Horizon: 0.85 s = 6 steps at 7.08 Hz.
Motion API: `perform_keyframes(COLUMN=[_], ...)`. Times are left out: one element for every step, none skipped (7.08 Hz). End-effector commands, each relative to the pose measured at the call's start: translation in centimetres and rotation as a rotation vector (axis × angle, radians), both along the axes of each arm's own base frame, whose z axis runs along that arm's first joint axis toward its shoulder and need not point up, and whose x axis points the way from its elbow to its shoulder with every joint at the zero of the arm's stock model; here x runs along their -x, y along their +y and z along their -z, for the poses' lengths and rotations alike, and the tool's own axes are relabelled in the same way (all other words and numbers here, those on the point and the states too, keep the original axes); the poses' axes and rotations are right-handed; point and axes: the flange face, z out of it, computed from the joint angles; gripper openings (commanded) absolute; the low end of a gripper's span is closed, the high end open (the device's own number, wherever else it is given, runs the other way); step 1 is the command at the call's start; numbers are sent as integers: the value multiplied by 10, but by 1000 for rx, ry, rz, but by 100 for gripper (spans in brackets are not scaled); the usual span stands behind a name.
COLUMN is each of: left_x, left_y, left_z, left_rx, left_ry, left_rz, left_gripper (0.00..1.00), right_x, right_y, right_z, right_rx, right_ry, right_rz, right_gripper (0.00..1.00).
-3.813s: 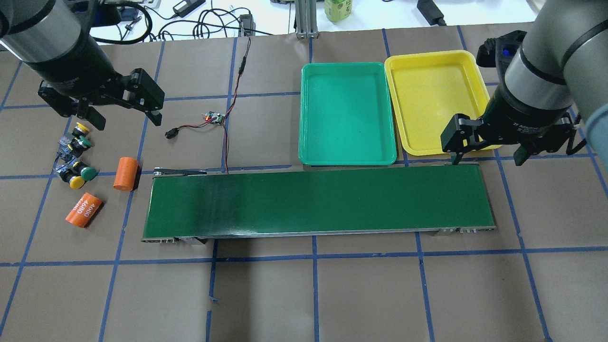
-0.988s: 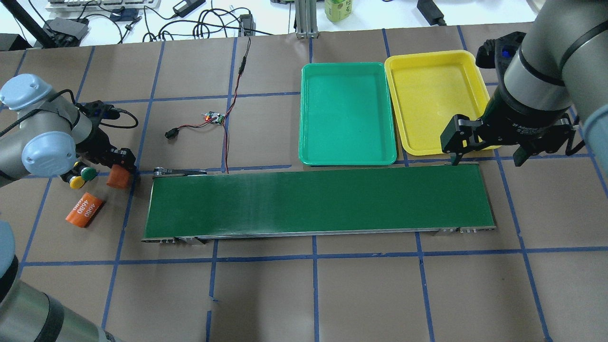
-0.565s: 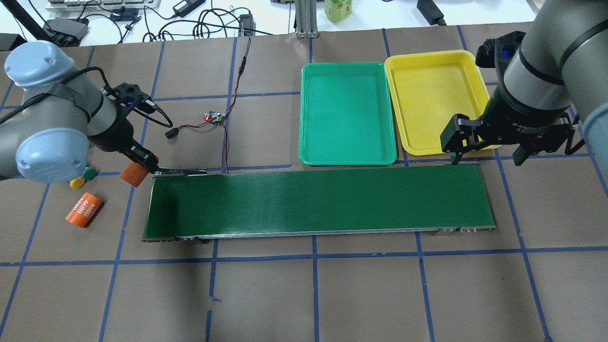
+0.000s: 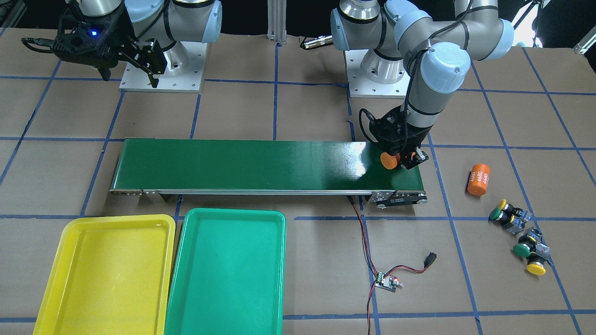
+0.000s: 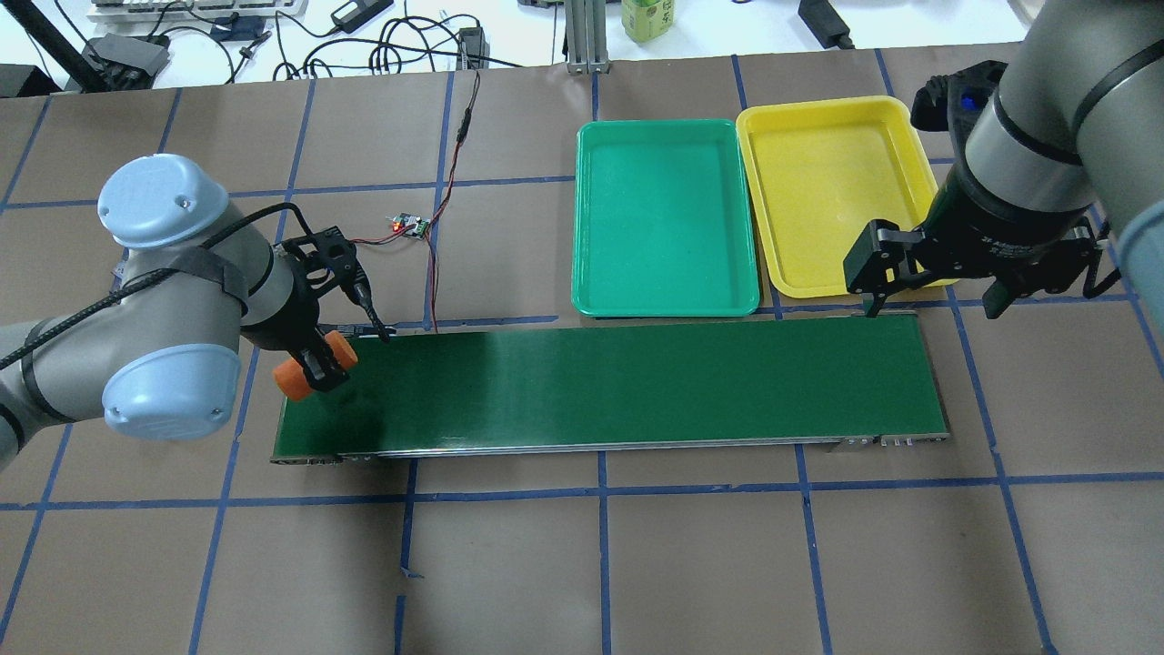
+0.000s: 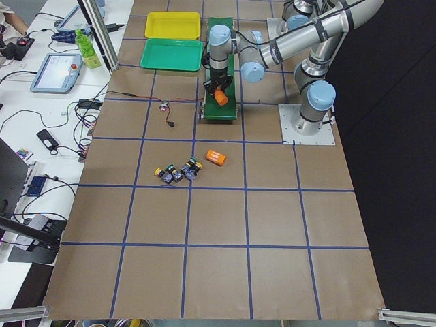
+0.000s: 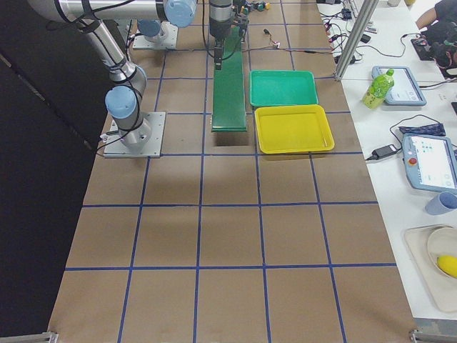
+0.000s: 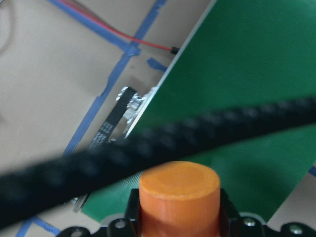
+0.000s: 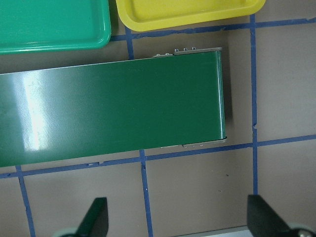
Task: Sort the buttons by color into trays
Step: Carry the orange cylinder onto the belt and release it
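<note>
— Brown-papered table (image 5: 600, 564), blue tape grid. Where are the buttons (image 4: 507, 215)?
— Well outside the left gripper (image 5: 316, 362), lying on their sides, caps toward it, long axes roughly along the conveyor (image 5: 637, 382). Overhead, the arm hides them.
— And the claws?
— That one clamps an orange cylinder (image 5: 296, 377) over the conveyor's end. Green tray (image 5: 664, 218) and yellow tray (image 5: 837, 182) lie by the right gripper (image 5: 932, 293), which is spread wide, holding nothing.

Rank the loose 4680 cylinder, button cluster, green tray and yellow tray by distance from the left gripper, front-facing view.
1. loose 4680 cylinder, on the table just off the belt.
2. button cluster, farther out that side.
3. green tray, across the belt.
4. yellow tray, beyond the green one.
</note>
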Motion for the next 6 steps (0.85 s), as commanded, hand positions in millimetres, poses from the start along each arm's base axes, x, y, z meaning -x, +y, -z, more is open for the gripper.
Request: perform_keyframes(left_x=[10,11,9,2,-19,-75], left_y=[5,11,7,2,-8,-26], left_z=[7,11,4,-12,-33,-47], left_rx=[-6,-13,16,46,23,-9], left_ry=[17,20,8,5,7,7], left_rz=[53,46,40,-20,-100,-262], left_gripper=[77,100,100,100,100,100], right_x=[0,1,1,1,1,0], right_y=[0,0,0,0,0,0], right_z=[0,0,0,-1,0,0], right_rx=[0,0,0,1,0,0], right_ry=[0,0,0,2,2,2], right_rz=[0,0,1,1,1,0], right_gripper=[100,100,100,100,100,100])
